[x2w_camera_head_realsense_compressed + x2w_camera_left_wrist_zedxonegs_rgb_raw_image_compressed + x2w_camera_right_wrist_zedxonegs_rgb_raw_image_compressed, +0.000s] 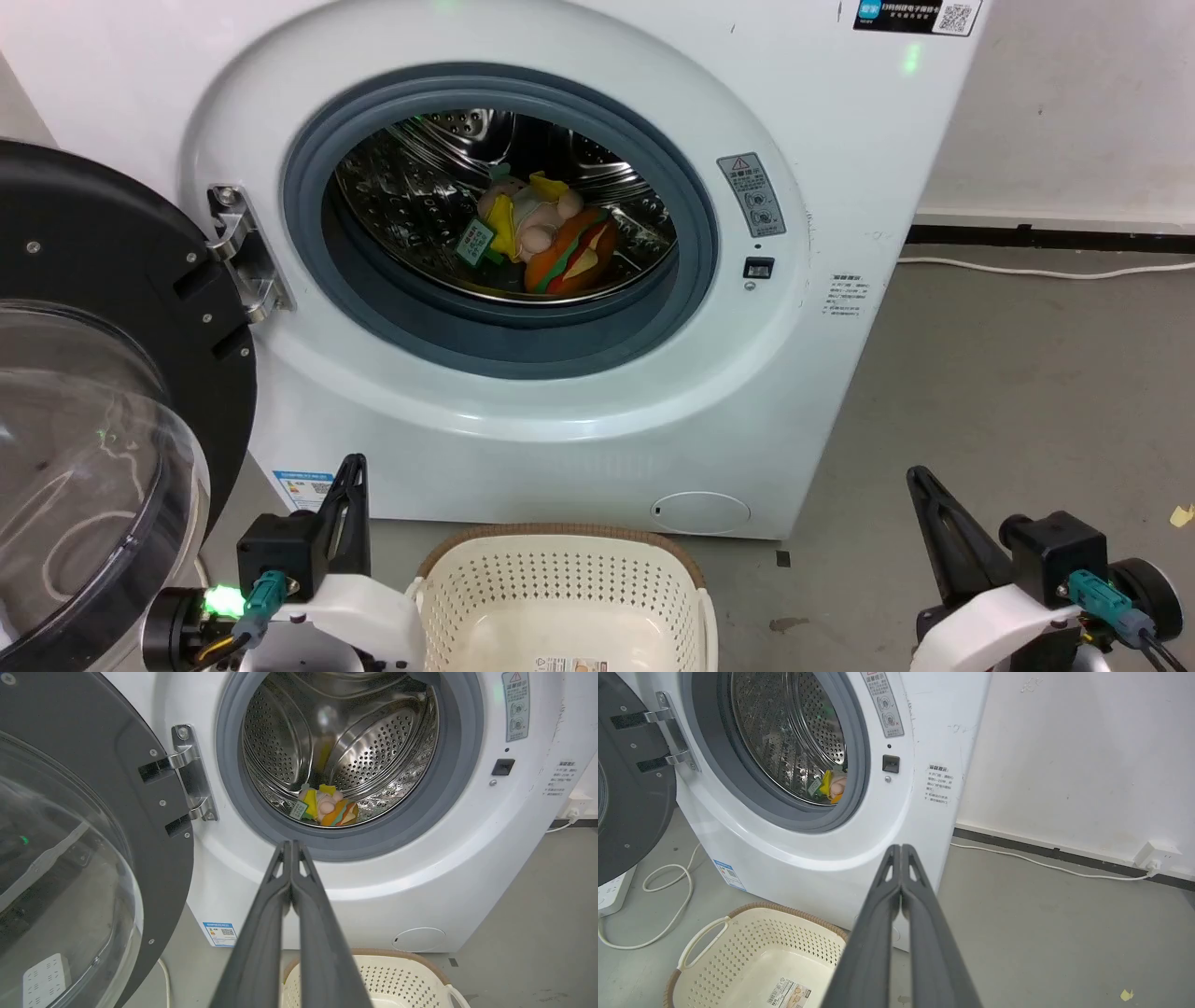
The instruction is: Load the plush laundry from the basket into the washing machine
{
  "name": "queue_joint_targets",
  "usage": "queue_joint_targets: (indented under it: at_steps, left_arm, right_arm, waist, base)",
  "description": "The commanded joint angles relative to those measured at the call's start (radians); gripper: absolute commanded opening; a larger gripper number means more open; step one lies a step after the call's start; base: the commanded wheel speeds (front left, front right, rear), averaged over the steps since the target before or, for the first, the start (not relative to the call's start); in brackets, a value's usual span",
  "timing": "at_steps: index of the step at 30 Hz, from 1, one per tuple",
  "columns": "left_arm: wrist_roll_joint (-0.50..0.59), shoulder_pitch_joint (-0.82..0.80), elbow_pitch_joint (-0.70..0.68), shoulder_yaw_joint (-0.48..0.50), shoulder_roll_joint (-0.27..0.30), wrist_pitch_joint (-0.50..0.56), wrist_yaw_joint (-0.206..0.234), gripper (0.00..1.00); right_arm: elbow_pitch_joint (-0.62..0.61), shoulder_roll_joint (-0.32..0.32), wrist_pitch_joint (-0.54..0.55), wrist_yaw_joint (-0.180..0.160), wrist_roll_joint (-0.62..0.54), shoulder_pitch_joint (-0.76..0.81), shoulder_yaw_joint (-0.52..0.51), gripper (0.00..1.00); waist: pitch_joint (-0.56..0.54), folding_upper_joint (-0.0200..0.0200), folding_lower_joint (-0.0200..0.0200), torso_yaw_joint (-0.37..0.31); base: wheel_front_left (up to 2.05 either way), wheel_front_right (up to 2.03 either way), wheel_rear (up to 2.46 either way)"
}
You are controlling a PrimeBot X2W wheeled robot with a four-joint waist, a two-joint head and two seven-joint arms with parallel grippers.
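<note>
Drum mouth (pixel 401 187) clear; door (pixel 93 243) leftward

Grey concrete floor (pixel 1027 392), scuffed white wall (pixel 1074 112) with dark skirting (pixel 1055 233), white cable (pixel 1027 272) to a socket (pixel 1155 854).

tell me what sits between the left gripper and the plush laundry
In the left wrist view, just the lower lip of the grey door seal and a strip of steel drum lie between the left gripper and the plush laundry.
</note>
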Motion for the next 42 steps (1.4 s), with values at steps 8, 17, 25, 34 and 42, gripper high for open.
queue_joint_targets:
  at_steps: [8, 17, 25, 34, 42]
  left_arm:
    - [0.002, 0.015, -0.004, 0.0, 0.0, 0.0, -0.006, 0.0]
    - [0.002, 0.015, -0.004, 0.0, 0.0, 0.0, -0.006, 0.0]
    - [0.002, 0.015, -0.004, 0.0, 0.0, 0.0, -0.006, 0.0]
    - [0.002, 0.015, -0.004, 0.0, 0.0, 0.0, -0.006, 0.0]
    - [0.002, 0.015, -0.004, 0.0, 0.0, 0.0, -0.006, 0.0]
  right_arm:
    - [0.003, -0.002, 0.001, -0.001, -0.008, -0.012, -0.001, 0.0]
    - [0.003, -0.002, 0.001, -0.001, -0.008, -0.012, -0.001, 0.0]
    - [0.003, -0.002, 0.001, -0.001, -0.008, -0.012, -0.001, 0.0]
    - [0.003, -0.002, 0.001, -0.001, -0.008, -0.012, -0.001, 0.0]
    - [0.003, -0.002, 0.001, -0.001, -0.008, -0.012, -0.001, 0.0]
  waist:
    - [0.0, 0.0, 0.0, 0.0]
    - [0.0, 0.0, 0.0, 0.0]
    - [0.0, 0.0, 0.0, 0.0]
    - [0.0, 0.0, 0.0, 0.0]
    - [0.0, 0.0, 0.0, 0.0]
  base:
    - [0.0, 0.0, 0.0]
    - [0.0, 0.0, 0.0]
    - [0.0, 0.0, 0.0]
    - [0.0, 0.0, 0.0]
    - [0.0, 0.0, 0.0]
